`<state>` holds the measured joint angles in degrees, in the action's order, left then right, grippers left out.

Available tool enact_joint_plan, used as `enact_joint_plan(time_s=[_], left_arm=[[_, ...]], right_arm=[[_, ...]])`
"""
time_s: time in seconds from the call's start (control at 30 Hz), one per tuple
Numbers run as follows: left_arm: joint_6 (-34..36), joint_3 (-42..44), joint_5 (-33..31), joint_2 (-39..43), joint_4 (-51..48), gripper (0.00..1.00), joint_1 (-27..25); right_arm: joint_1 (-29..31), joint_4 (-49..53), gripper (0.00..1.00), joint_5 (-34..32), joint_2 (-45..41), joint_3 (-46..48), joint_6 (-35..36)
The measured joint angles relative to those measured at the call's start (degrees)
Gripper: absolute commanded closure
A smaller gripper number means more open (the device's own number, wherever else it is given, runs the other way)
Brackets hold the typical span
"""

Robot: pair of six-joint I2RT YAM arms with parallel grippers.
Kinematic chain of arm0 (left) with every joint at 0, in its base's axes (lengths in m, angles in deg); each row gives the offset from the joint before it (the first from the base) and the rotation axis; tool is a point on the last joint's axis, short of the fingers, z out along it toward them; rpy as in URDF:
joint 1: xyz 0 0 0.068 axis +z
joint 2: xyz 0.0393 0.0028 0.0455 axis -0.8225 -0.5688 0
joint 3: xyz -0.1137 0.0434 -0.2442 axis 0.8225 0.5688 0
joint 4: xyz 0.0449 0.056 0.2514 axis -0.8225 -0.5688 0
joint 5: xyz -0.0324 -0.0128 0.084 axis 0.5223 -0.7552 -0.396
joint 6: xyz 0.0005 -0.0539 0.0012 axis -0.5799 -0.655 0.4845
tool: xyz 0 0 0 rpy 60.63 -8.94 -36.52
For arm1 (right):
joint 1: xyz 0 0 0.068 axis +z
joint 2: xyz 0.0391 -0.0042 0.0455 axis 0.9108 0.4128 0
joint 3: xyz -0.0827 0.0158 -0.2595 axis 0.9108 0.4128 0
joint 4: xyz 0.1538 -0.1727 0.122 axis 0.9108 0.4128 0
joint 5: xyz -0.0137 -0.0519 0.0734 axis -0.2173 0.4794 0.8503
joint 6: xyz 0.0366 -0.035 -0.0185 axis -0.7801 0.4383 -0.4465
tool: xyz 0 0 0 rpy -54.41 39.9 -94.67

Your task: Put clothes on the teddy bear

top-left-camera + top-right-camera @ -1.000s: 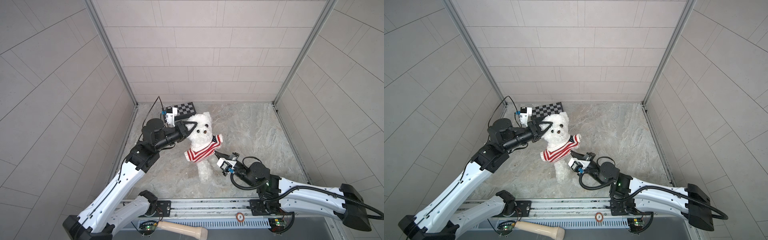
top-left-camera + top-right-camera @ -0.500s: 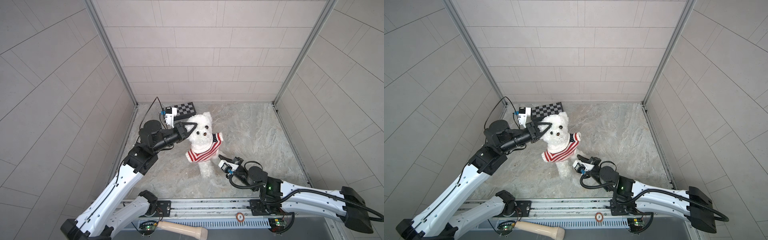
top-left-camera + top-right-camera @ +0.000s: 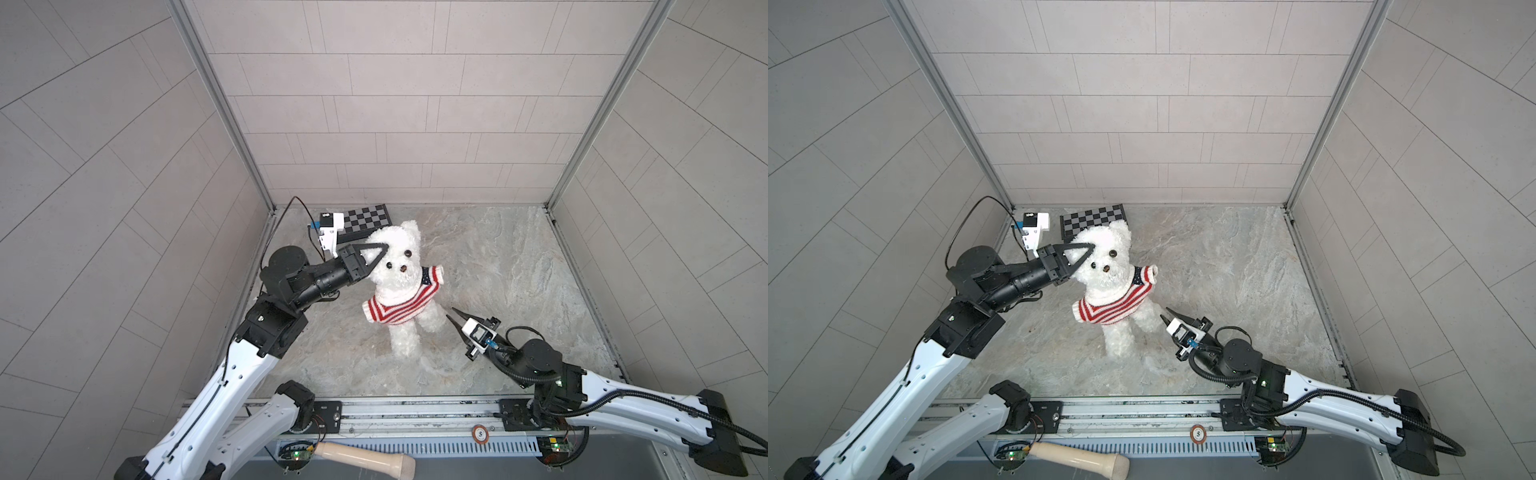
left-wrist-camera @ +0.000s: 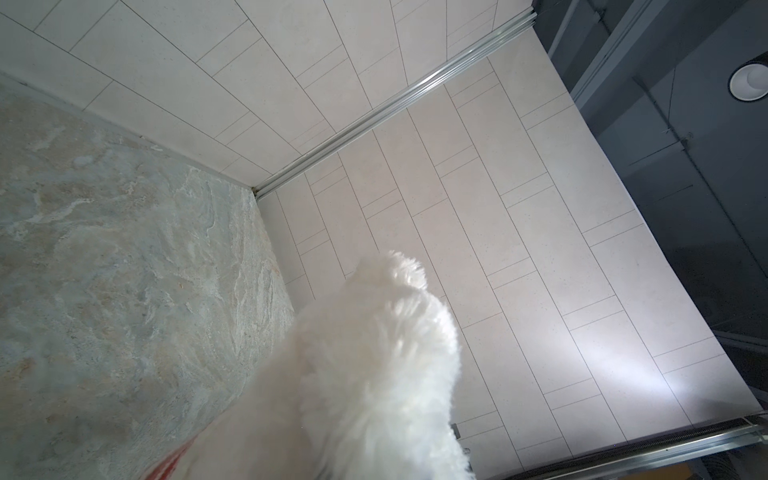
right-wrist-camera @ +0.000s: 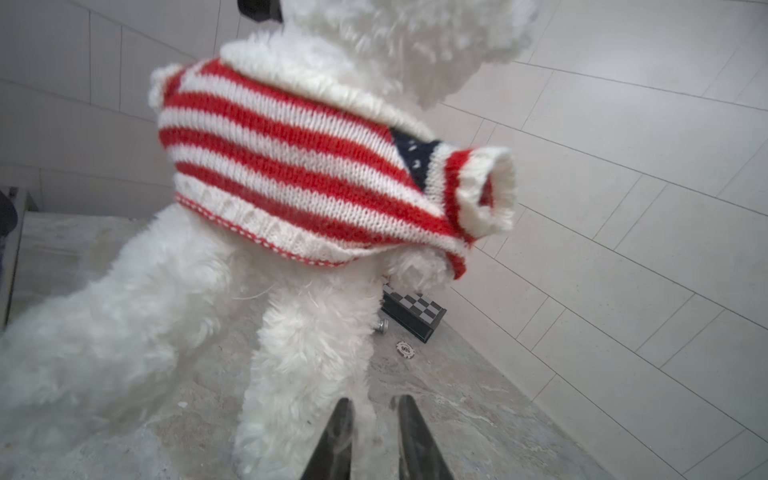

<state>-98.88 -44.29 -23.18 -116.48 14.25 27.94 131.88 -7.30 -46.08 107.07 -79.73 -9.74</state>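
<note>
You're well along. The striped sweater (image 3: 399,305) is over the head of the teddy bear (image 3: 401,249) and sits round its chest, collar at the neck. The bear is upright on the worktop (image 3: 519,270), left of the middle and about halfway back. Your left gripper (image 3: 386,248) holds it by the head, clenched on the fur beside its eye. Your right gripper (image 3: 452,313) sits low, just right of the bear's legs, its fingers (image 5: 338,436) parted and grasping nothing.

What's left, by my judgement, is the arms. In the right wrist view the cuff (image 5: 494,187) on the right gapes empty, and a paw (image 5: 415,266) pokes out under the hem instead. The left sleeve looks empty too, though that's harder to tell. The hem also rides high, so it probably wants pulling down.
</note>
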Motion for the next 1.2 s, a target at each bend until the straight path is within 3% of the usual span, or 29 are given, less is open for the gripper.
enact_joint_plan(time_s=[0.13, 0.33, 0.6, 0.93, 1.2], left_arm=[[-1.77, 0.0, 4.09, -0.72, 5.9, 1.0, 0.13], [-2.99, -0.9, 10.36, -0.85, 10.01, 1.0, 0.13], [-2.73, -2.49, 14.73, 0.09, 9.42, 1.0, 0.13], [-2.25, -2.47, 15.74, 0.63, 9.05, 1.0, -0.46], [-0.68, -2.47, 15.98, 0.72, 7.8, 1.0, -2.45]], right_arm=[[-0.52, 0.42, 0.61, 2.43, -6.03, -0.13, -3.65], [-2.01, 1.11, 0.64, 1.88, -6.1, -0.48, -4.72], [-3.82, -0.63, 0.66, 3.52, -0.22, -3.34, -2.56], [-4.07, -8.57, 0.69, 7.52, 7.41, -6.05, -2.19], [-4.07, -13.27, 0.83, 7.82, 12.13, -7.15, -2.14]])
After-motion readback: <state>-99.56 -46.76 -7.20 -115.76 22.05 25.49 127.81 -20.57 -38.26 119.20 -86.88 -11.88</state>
